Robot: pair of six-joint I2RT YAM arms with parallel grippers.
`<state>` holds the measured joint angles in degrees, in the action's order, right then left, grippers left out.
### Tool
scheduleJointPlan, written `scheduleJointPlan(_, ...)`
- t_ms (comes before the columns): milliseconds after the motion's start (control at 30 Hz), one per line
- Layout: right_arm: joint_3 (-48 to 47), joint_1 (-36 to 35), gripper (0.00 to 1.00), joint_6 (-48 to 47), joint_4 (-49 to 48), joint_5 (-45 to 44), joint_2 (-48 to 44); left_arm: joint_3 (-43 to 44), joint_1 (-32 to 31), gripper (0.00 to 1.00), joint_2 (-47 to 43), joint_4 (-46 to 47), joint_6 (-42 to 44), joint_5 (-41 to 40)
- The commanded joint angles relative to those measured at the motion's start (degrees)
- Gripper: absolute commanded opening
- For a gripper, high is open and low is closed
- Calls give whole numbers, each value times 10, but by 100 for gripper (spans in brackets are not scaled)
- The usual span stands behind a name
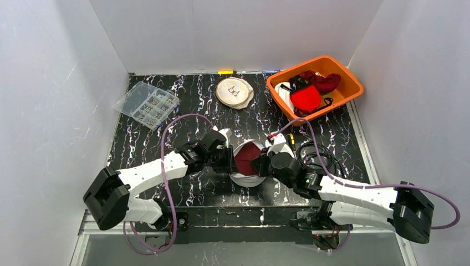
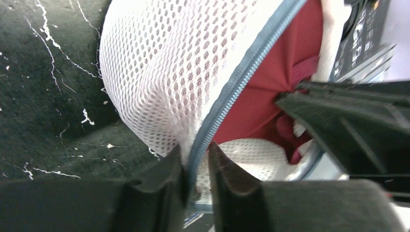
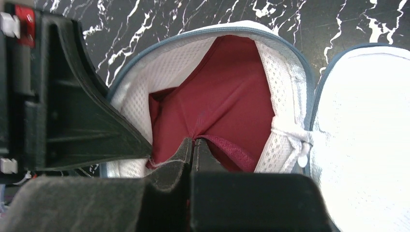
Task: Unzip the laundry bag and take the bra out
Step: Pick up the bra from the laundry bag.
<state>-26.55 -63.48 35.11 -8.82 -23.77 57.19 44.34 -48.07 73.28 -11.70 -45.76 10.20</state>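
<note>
The white mesh laundry bag (image 1: 246,178) lies unzipped between the two grippers, its blue zipper rim (image 2: 241,72) spread wide. A dark red bra (image 3: 222,96) sits inside it. My left gripper (image 2: 193,147) straddles the bag's near rim, one finger outside on the mesh (image 2: 164,63) and one inside. A narrow gap shows between its jaws. My right gripper (image 3: 193,141) reaches into the bag's mouth, shut on a fold of the bra, which puckers at its tips. The bag's flipped-open half (image 3: 367,135) lies to the right. From above, the bra (image 1: 248,157) shows between the left gripper (image 1: 228,159) and right gripper (image 1: 260,164).
An orange bin (image 1: 350,83) with red, black and white garments stands at the back right. A second round mesh bag (image 1: 234,92) lies at the back centre, a clear compartment box (image 1: 146,104) at the back left. Coiled black cable (image 1: 317,155) lies by the right arm.
</note>
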Motion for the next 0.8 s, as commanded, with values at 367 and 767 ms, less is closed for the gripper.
scheduleJointPlan(367, -46, 30, 1, 30, -131, 27, -57, -11, -78, 0, -11, -70, 94, -267)
scheduleJointPlan(767, -34, 40, 68, 1, 38, 72, -103, -2, -81, 0, 11, -75, 89, -309)
